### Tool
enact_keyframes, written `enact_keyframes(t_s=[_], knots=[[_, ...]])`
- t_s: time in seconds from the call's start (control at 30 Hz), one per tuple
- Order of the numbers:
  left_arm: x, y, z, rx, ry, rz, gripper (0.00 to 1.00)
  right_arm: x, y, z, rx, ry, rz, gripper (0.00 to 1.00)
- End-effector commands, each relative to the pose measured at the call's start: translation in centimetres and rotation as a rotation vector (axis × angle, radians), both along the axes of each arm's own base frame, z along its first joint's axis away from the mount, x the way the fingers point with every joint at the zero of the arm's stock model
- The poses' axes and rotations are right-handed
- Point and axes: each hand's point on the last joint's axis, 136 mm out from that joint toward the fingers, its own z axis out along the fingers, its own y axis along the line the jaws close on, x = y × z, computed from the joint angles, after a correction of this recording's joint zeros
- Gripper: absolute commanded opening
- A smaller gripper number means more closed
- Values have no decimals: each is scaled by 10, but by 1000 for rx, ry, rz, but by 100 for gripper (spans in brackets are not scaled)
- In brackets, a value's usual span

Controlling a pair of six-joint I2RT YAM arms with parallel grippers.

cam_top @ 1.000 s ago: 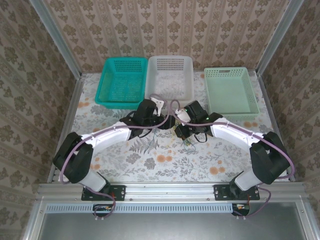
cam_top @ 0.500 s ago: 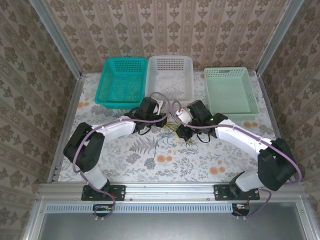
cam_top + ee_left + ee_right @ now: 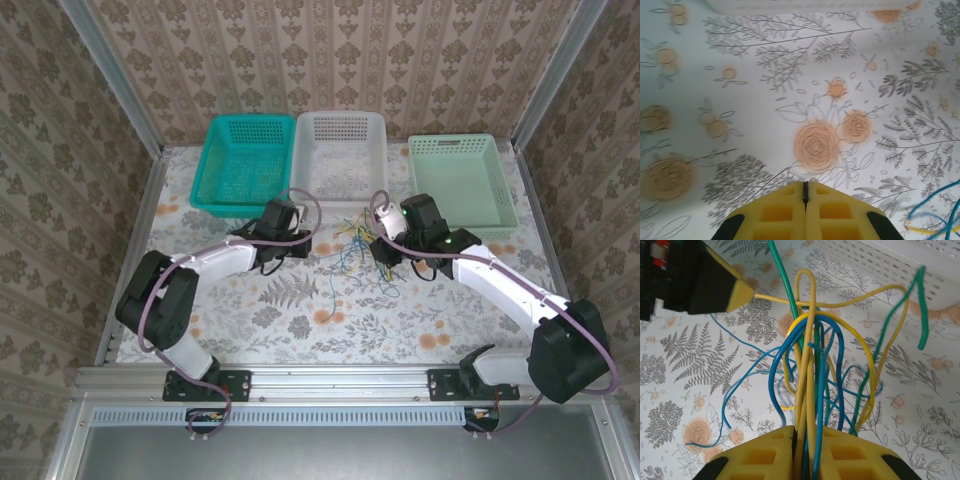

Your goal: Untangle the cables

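Two tools meet over the cables (image 3: 350,240), a loose snarl of yellow, green and blue strands. It lies on the flowered worktop (image 3: 250,310) toward its far edge, just in front of the white basket (image 3: 340,116).

The right tool (image 3: 378,248) sits at the right side of the snarl and grips a bundle of it. In the right wrist view, yellow, blue and green strands run straight up out of the narrow gap between its yellow pads (image 3: 760,455) and fan into loops above the worktop.

The left tool (image 3: 303,243) stands just left of the snarl with its jaws closed. In its own wrist view the pads (image 3: 775,212) meet along a thin seam, and blue and yellow strands lie off to the lower right. From the right wrist, one yellow strand (image 3: 840,302) runs up to the left tool's fingertip (image 3: 742,292). Whether that strand is pinched there cannot be told.
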Motion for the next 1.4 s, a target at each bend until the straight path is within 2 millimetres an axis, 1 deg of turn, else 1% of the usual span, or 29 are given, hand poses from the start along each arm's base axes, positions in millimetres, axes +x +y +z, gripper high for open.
enact_keyframes(t_s=[0.0,0.1,0.23,0.27,0.3,0.33,0.37,0.5,0.53,0.57,0.6,0.63,0.67,0.7,0.77,0.8,0.83,0.87,0.93,1.07,1.2,1.3,1.37], knots=[[3,24,7,66,-39,38,0,-3,-3,-6,-4,28,-23,19],[3,39,9,111,-51,58,0,1,-22,-16,-68,47,-115,15],[1,65,8,162,-57,103,0,0,-33,-21,-58,91,-166,14],[1,71,9,167,-61,117,0,-1,-34,-23,-59,98,-172,16],[0,76,11,167,-69,127,0,-2,-34,-26,-57,108,-172,19],[-1,80,15,168,-80,136,0,-4,-32,-30,-52,127,-167,28],[-1,85,18,173,-92,147,0,-5,-32,-35,-52,146,-171,31],[-3,102,39,188,-148,185,0,-3,-36,-54,-89,217,-224,30],[-3,105,47,187,-169,193,0,-1,-36,-53,-82,218,-229,30],[-4,107,55,187,-190,202,0,-1,-33,-61,-85,246,-225,30],[-1,119,62,185,-204,236,0,-1,-31,-62,-76,251,-221,30],[-1,121,71,171,-224,240,0,-1,-27,-63,-63,256,-211,30],[-1,119,80,151,-244,233,0,-3,-23,-64,-53,258,-198,32],[-2,117,86,136,-257,224,0,-3,-19,-64,-42,258,-179,37],[-2,113,97,108,-270,205,0,-9,-5,-62,-14,256,-109,63],[-2,111,99,100,-269,203,0,-11,-1,-62,-15,249,-84,71],[-2,110,100,90,-266,201,0,-13,2,-61,-24,236,-70,75],[-2,108,100,79,-262,198,0,-14,3,-62,-31,228,-61,78],[-1,105,100,63,-258,197,0,-13,4,-62,-20,216,-58,80],[1,100,102,36,-248,192,0,-18,19,-62,40,240,2,82],[4,94,107,-3,-250,190,0,-21,31,-73,21,247,49,82],[5,89,109,-33,-249,185,0,-14,33,-84,-14,257,42,80],[5,87,107,-44,-242,185,0,-9,38,-91,-30,279,52,76]])
